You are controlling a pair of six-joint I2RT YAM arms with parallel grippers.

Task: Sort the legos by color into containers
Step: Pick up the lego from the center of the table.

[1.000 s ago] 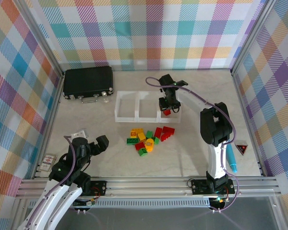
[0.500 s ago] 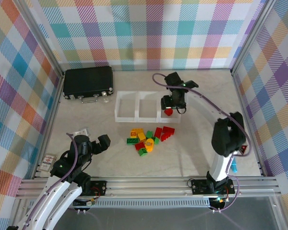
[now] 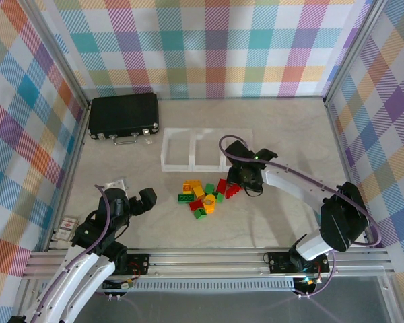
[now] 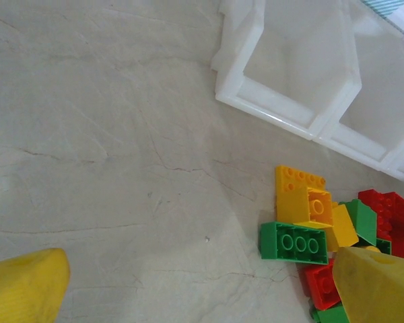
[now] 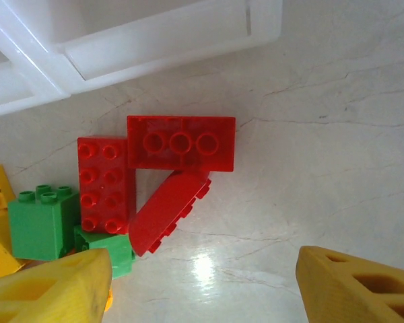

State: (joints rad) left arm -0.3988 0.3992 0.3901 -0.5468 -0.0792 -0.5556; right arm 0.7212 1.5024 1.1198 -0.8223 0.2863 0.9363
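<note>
I am hovering my right gripper (image 3: 246,182) over the right edge of the legos (image 3: 205,194), which are lying in a loose pile on the surface (image 3: 121,168) just in front of the containers (image 3: 192,151). Its jaws are standing wide apart and gripping nothing. In my right wrist view, three red bricks (image 5: 180,142) are lying against one another directly below, with a green brick (image 5: 42,222) beside them and a container wall just beyond. I am holding my left gripper (image 3: 140,200) well above the surface, left of the pile and apart from it, also gaping wide and empty.
</note>
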